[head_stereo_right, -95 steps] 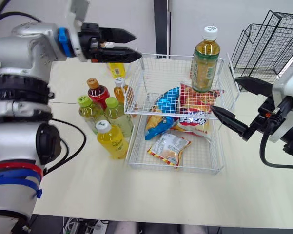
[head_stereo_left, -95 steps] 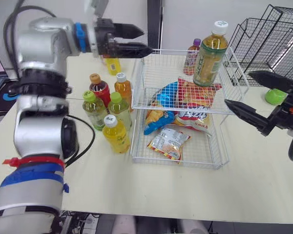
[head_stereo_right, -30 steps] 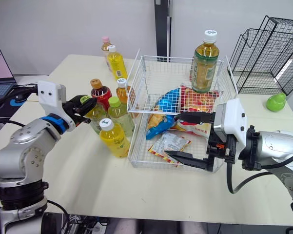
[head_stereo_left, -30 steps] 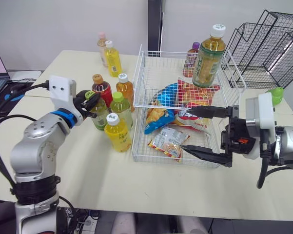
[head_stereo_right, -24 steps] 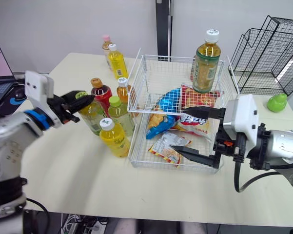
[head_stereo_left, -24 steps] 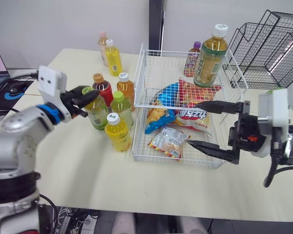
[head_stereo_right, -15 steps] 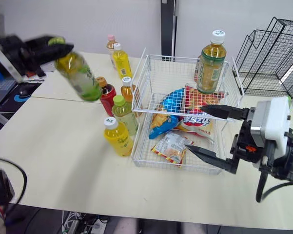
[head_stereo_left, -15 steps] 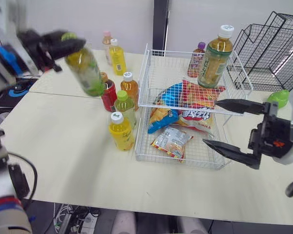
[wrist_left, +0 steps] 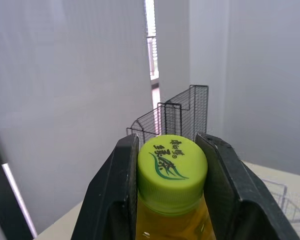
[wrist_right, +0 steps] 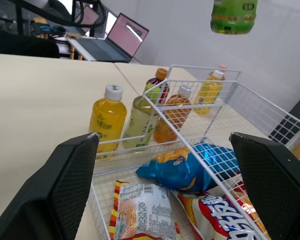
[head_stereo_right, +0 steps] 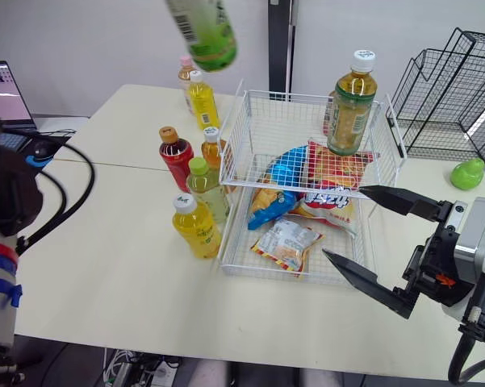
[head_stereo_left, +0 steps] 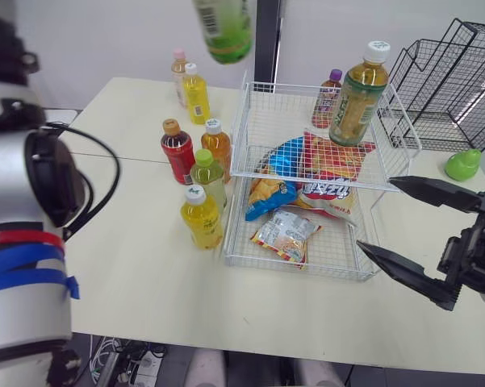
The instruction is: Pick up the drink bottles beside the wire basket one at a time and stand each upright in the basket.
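Left wrist view gives me the clearest read on the left end effector (wrist_left: 169, 142). Its two black fingers (wrist_left: 115, 190) pinch the neck of a green-capped clear plastic bottle of yellow-green tea (wrist_left: 172, 167), one finger on each side of the cap. From the head camera that bottle hangs tilted in the air, high above the far left corner of the white wire basket (head_stereo_left: 294, 85), well apart from the pale table (head_stereo_left: 129, 266).

On the table just left of the basket, four bottles stand upright in a tight cluster: a red drink bottle with an orange cap (head_stereo_left: 177, 151), an orange drink bottle with a white cap (head_stereo_left: 218, 147), a pale green bottle with a green cap (head_stereo_left: 209, 179) and, nearest me, a yellow drink bottle with a white cap (head_stereo_left: 202, 216). Further back, left of the basket's far corner, a pink-capped bottle (head_stereo_left: 177, 66) and a slim yellow bottle (head_stereo_left: 196, 93) stand side by side.

Inside the basket lie a blue snack bag (head_stereo_left: 270, 185), a red snack bag (head_stereo_left: 332, 173) and a small silvery packet (head_stereo_left: 284, 235). A tall amber tea bottle with a white cap (head_stereo_left: 357, 93) stands upright at the basket's far right corner. A purple-capped bottle (head_stereo_left: 327, 98) stands next to it, and I cannot tell whether it is inside the basket or behind it.

Right of the basket, the right end effector (head_stereo_left: 375, 213) hovers by the near right corner with its fingers spread wide. Beyond it sit a green pear-shaped object (head_stereo_left: 463, 164) and black wire racks (head_stereo_left: 452, 81).
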You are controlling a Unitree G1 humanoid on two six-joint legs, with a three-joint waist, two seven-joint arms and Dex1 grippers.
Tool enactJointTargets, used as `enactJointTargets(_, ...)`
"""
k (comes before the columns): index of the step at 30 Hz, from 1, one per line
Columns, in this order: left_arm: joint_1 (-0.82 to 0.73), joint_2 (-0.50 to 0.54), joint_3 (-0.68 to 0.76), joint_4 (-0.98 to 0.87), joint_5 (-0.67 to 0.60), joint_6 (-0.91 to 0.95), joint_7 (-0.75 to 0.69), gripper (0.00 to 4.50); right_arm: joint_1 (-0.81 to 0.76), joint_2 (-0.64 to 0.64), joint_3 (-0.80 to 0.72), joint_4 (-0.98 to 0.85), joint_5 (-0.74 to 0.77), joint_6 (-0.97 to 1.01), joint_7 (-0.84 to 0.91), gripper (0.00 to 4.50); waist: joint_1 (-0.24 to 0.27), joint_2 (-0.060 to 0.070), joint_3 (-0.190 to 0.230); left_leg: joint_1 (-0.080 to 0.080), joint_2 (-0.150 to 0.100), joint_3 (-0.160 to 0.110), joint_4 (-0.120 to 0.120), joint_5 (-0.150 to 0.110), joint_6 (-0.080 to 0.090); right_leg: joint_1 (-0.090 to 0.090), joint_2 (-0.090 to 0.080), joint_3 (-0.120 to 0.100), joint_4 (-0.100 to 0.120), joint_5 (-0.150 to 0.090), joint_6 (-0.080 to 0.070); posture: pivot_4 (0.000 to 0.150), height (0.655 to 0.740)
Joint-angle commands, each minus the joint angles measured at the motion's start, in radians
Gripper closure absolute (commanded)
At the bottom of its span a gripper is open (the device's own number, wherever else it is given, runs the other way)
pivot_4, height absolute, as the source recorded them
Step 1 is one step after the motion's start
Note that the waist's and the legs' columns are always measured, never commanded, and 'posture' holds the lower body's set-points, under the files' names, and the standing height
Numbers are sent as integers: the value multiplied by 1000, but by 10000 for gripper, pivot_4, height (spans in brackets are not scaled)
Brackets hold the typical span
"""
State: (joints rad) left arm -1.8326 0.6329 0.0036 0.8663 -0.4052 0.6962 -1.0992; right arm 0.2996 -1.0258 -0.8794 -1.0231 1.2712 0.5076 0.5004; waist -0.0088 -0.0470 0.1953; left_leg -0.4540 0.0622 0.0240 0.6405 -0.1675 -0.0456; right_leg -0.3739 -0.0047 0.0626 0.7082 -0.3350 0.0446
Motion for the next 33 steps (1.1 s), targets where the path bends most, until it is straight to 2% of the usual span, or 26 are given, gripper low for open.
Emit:
enactJointTargets(1,-37,-68,2,73,45,-102,-11,31449,77,-36,-50,-24,29,-108,-38,0,-3,0,0,0,0,0,0,0,0,0,0,0,0,0,0,1500,7207)
enactJointTargets(6,-26,-217,11,183,102,-250,19,31449,244,-68,-97,-24,21,-256,-34,0,-15,0,0,-2,0,0,0,0,0,-1,1,0,-1,0,0,1500,7207)
enactJointTargets(12,2,-335,26,290,158,-359,86,31449,134,-60,27,-24,-65,-186,-175,0,-26,0,1,-2,-1,0,0,0,0,-1,0,1,-2,1,1,1500,7207)
enactJointTargets(20,17,-397,33,334,204,-407,85,31449,33,-43,100,-11,-95,-141,-208,0,-22,0,1,-3,-1,1,-2,0,0,-2,1,2,-3,1,1,1500,7207)
enactJointTargets(30,26,-414,33,348,238,-419,81,31449,-24,-12,125,-21,-109,-102,-205,0,-22,0,1,-2,-1,0,-2,0,0,-1,0,1,-3,2,-1,1500,7207)
enactJointTargets(33,21,-405,40,347,241,-418,61,21761,-34,-9,129,-19,-110,-96,-201,0,-22,0,1,-2,-1,0,-2,0,0,-1,0,1,-3,2,-1,1500,7207)
